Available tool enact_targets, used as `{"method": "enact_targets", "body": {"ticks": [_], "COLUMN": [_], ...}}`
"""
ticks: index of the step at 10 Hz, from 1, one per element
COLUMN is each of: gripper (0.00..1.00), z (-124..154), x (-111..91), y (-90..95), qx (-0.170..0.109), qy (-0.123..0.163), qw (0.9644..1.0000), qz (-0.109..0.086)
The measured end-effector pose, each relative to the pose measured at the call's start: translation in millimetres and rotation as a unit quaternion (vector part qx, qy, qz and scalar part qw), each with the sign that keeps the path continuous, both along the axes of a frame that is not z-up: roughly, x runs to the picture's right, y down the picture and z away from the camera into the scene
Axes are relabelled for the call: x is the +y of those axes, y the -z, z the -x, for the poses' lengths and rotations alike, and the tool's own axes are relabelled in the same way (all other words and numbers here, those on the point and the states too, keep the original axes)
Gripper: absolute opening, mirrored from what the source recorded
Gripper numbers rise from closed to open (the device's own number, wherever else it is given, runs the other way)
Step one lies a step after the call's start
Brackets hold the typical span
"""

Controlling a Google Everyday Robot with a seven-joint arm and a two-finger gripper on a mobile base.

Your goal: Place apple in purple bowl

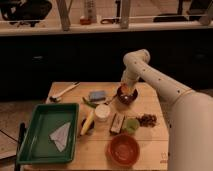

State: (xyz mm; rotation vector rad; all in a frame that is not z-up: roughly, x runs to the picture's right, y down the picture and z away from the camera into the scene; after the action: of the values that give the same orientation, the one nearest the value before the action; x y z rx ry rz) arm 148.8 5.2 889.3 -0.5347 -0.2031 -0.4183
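Observation:
The purple bowl (127, 97) stands on the far right part of the wooden table (150, 142). My gripper (126, 89) hangs right over the bowl, at the end of the white arm that reaches in from the right. An orange-yellow patch, the apple (125, 91), shows at the gripper's tip just above or inside the bowl's opening; I cannot tell whether it is held or resting in the bowl.
A green tray (35, 142) with a white folded paper (61, 135) fills the left side. A banana (88, 122), a white cup (102, 112), a blue sponge (97, 95), a dark bar (117, 123), a lime-green round thing (131, 125) and an orange-red bowl (123, 149) lie around.

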Motion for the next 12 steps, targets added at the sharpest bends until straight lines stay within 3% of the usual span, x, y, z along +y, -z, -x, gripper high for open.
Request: {"method": "enact_targets", "body": {"ticks": [12], "gripper": [0.8], "z": [2.2], "x": [-3.5], "y": [-2.6], "qx": [-0.012], "qy": [0.01], "qw": [0.9999], "qz": [0.006]}}
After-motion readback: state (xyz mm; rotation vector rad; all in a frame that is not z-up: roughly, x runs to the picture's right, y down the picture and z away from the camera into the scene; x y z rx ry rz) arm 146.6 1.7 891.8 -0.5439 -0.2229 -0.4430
